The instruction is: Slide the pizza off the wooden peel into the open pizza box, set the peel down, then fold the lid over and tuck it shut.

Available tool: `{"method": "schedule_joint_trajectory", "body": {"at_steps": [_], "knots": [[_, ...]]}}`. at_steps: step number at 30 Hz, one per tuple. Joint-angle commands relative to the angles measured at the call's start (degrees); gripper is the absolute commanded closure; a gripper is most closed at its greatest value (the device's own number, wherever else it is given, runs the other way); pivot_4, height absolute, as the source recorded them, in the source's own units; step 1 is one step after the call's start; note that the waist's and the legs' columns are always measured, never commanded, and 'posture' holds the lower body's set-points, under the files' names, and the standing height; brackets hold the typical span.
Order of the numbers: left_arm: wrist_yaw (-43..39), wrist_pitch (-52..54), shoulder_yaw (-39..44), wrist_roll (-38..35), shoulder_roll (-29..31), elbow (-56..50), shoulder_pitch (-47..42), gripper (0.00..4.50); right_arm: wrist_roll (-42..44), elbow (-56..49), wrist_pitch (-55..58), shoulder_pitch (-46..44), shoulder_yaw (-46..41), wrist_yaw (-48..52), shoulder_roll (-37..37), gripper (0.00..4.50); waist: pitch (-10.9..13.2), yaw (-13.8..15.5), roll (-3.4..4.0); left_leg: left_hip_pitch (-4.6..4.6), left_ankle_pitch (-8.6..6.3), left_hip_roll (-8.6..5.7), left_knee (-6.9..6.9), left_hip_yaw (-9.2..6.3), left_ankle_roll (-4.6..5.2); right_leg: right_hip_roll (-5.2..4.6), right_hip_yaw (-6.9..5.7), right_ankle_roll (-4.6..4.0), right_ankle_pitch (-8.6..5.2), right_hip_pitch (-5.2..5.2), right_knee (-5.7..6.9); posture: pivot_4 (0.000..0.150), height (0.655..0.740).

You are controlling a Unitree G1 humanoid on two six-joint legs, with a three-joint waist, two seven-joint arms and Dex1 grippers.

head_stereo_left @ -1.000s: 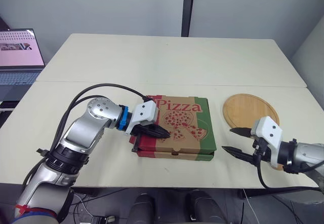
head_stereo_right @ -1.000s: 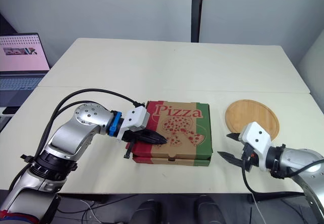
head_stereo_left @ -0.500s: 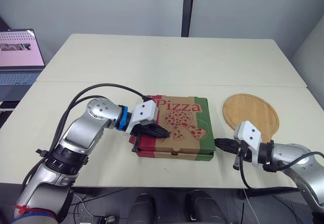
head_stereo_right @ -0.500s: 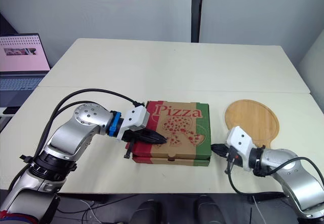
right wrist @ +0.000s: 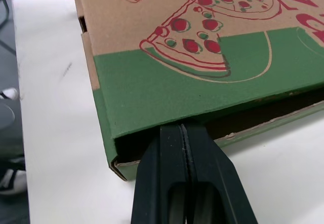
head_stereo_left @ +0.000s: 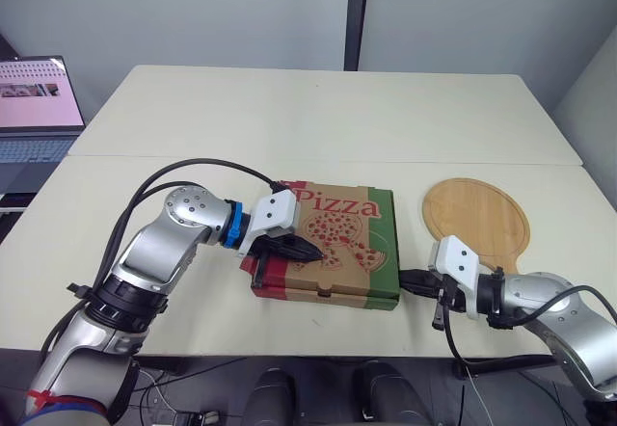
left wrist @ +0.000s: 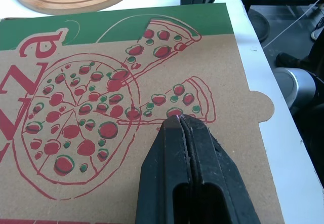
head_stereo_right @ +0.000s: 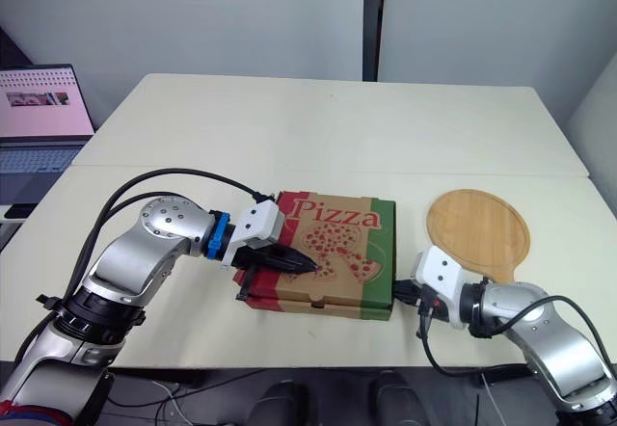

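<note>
Pizza box (head_stereo_left: pixel 328 293) sitting with its lid (left wrist: pixel 101 82) folded down, both grippers on it

The box is at the near edge of the table (head_stereo_left: pixel 318 118), printed side up. The left gripper (left wrist: pixel 180 122) has its fingers pressed together and rests flat on the lid, tips on the pizza drawing. The right gripper (right wrist: pixel 183 130) is also pinched closed (nothing between its fingers), and its tip pokes at the lower edge of the lid's green side, where the lid isn't sitting flush and dark space shows under it. The wooden peel (head_stereo_left: pixel 477 219) lies flat on the table near the box's right side, not touching it. A laptop (head_stereo_left: pixel 34 108) sits off at the far left.
</note>
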Motion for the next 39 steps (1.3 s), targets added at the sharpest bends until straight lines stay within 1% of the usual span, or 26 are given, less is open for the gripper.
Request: {"method": "schedule_joint_trajectory", "body": {"at_steps": [1, 5, 8, 12, 15, 16, 18, 21, 23, 26, 28, 30, 33, 39], "knots": [[0.2, 0.2, 0.4, 0.2, 0.8, -1.5, 0.5, 4.5, 3.3, -1.5, 1.7, 1.7, -6.2, 2.6, -3.3, 4.48, 0.0, 0.1, 0.0, -0.01, 0.0, -0.01, 0.0, 0.0, 0.0, 0.0, 0.0, 0.0, 0.0, 0.0, 0.0, 0.15, 0.7316], [0.2, 0.1, 0.6, 0.1, 1.1, -1.5, 0.8, 4.5, 9.2, -3.4, 4.8, 1.8, -13.3, 5.0, -6.5, 4.48, 0.0, 0.1, 0.0, -0.04, 0.0, -0.02, 0.01, 0.0, 0.0, -0.03, 0.0, 0.0, 0.0, 0.0, -0.02, 0.15, 0.7316], [0.1, 0.0, 0.6, 0.0, 1.1, -1.4, 0.7, 4.5, 11.7, -4.4, 6.8, -2.0, -14.2, 3.4, -5.9, 4.48, 0.0, -0.1, 0.0, 0.01, 0.0, 0.02, 0.0, 0.0, 0.0, 0.01, 0.01, 0.0, 0.0, 0.0, 0.03, 0.15, 0.7316], [0.2, 0.3, 0.8, -0.5, 0.7, -1.3, 0.1, 4.5, 12.1, -7.0, 8.8, -7.2, -8.0, 0.7, -2.6, 4.48, 0.0, -0.1, 0.0, 0.04, 0.0, 0.02, -0.01, -0.02, 0.0, 0.03, 0.01, -0.03, -0.02, 0.0, 0.08, 0.15, 0.7316], [-0.1, 0.9, 1.8, -1.8, 0.6, -1.7, -0.3, 4.5, 9.8, -7.1, 9.3, -11.3, -0.3, -1.1, 1.3, 4.48, 0.0, 0.0, 0.01, 0.02, 0.0, 0.03, 0.0, -0.03, 0.0, 0.04, 0.0, -0.04, -0.03, -0.01, 0.07, 0.15, 0.7316], [-0.2, 0.7, 2.4, -2.2, 0.9, -1.8, -0.3, 4.5, 7.9, -6.2, 8.3, -12.1, 2.3, -0.9, 1.9, 4.48, 0.0, 0.0, 0.01, 0.0, 0.0, 0.01, 0.0, -0.03, 0.0, 0.03, 0.0, -0.04, -0.03, -0.02, 0.08, 0.15, 0.7316], [-0.2, 1.8, 4.4, -3.8, 1.8, -2.3, -0.6, 4.5, 6.1, -5.0, 7.1, -12.9, 4.9, -0.3, 2.2, 4.48, 0.0, 0.1, 0.01, -0.05, 0.0, 0.01, 0.0, -0.03, 0.0, 0.02, -0.01, -0.05, -0.03, -0.05, 0.06, 0.15, 0.7316], [-0.5, 4.6, 7.7, -6.4, 3.9, -3.0, -0.6, 4.5, 5.8, -4.3, 6.6, -13.2, 5.8, 0.2, 2.1, 4.48, 0.0, 0.1, 0.0, -0.08, 0.0, 0.0, 0.01, -0.04, 0.0, 0.0, -0.03, -0.05, -0.03, -0.07, 0.04, 0.15, 0.7316], [-1.5, 5.5, 9.9, -7.2, 6.9, -2.7, -0.2, 4.5, 5.7, -4.0, 6.4, -13.2, 6.1, 0.6, 2.0, 4.48, 0.0, 0.1, 0.0, -0.07, 0.0, 0.01, 0.0, -0.05, 0.0, 0.0, -0.04, -0.05, -0.03, -0.08, 0.04, 0.15, 0.7316], [-3.2, 2.1, 11.3, -4.8, 12.0, 0.2, 0.8, 4.5, 4.9, -3.3, 5.7, -13.3, 6.5, 1.2, 2.0, 4.48, 0.0, -0.1, 0.01, -0.03, 0.0, 0.03, -0.01, -0.03, 0.0, 0.01, -0.03, -0.07, -0.04, -0.08, 0.07, 0.15, 0.7316], [-4.2, -3.1, 10.9, -1.1, 15.6, 4.0, 1.8, 4.5, 4.6, -3.0, 5.3, -13.3, 6.8, 1.5, 2.0, 4.48, 0.0, -0.1, 0.01, 0.01, 0.0, 0.03, -0.02, -0.03, 0.0, 0.01, -0.04, -0.12, -0.07, -0.08, 0.13, 0.15, 0.7316], [-4.7, -7.0, 10.3, 1.6, 17.5, 6.6, 2.6, 4.5, 4.5, -2.9, 4.9, -13.3, 6.9, 1.7, 1.9, 4.48, 0.0, -0.1, 0.01, 0.04, 0.0, 0.04, -0.03, -0.02, 0.0, 0.01, -0.04, -0.16, -0.1, -0.08, 0.15, 0.15, 0.7316], [-4.8, -9.8, 10.1, 3.0, 18.1, 8.2, 4.4, 4.5, 4.5, -2.6, 4.7, -13.6, 7.0, 2.1, 1.9, 4.48, 0.0, 0.1, 0.01, -0.01, 0.0, 0.04, -0.02, -0.02, 0.0, 0.01, -0.05, -0.18, -0.11, -0.1, 0.15, 0.15, 0.7316], [-4.0, -6.6, 9.4, 1.3, 15.1, 3.8, 6.6, 4.5, 4.6, -2.4, 4.7, -14.0, 6.9, 2.5, 2.1, 4.48, 0.0, 0.3, 0.0, -0.1, 0.0, 0.02, 0.0, -0.05, 0.0, -0.05, -0.11, -0.18, -0.11, -0.11, 0.11, 0.15, 0.7316]]}}
